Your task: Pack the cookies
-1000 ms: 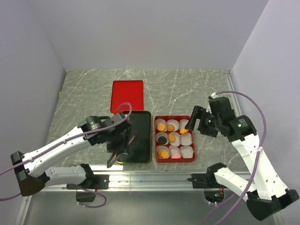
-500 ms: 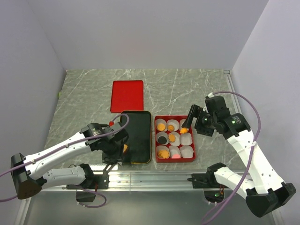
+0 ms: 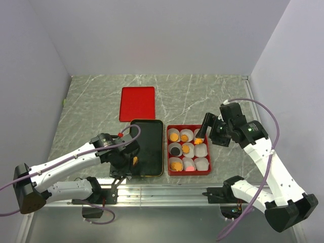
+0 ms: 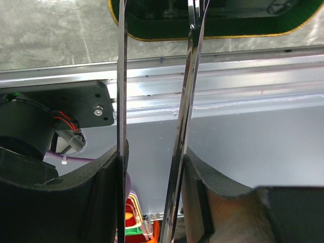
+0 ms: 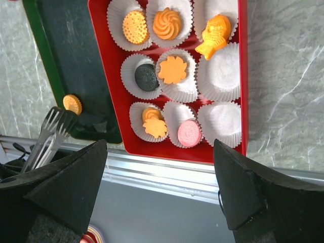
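Note:
The cookies lie mostly in white paper cups in the red box (image 3: 188,168): orange rounds, a swirl (image 5: 167,23), a fish shape (image 5: 215,33), a flower (image 5: 172,70), a black one (image 5: 147,77) and a pink one (image 5: 190,132). One orange round cookie (image 5: 72,104) lies on the black tray (image 3: 147,142) near its front end. My left gripper (image 4: 154,162) holds metal tongs (image 4: 121,76), whose forked tips (image 5: 56,120) sit just beside that cookie. My right gripper (image 5: 159,152) hovers open over the box's right side, holding nothing.
A red lid (image 3: 137,103) lies flat behind the black tray. Two cups (image 5: 220,76) at the box's right side hold nothing. The metal rail (image 3: 162,190) runs along the table's near edge just in front of tray and box.
My left arm has pulled back toward the near edge with the tongs, uncovering the orange cookie on the tray. The right gripper has drifted slightly left over the box.

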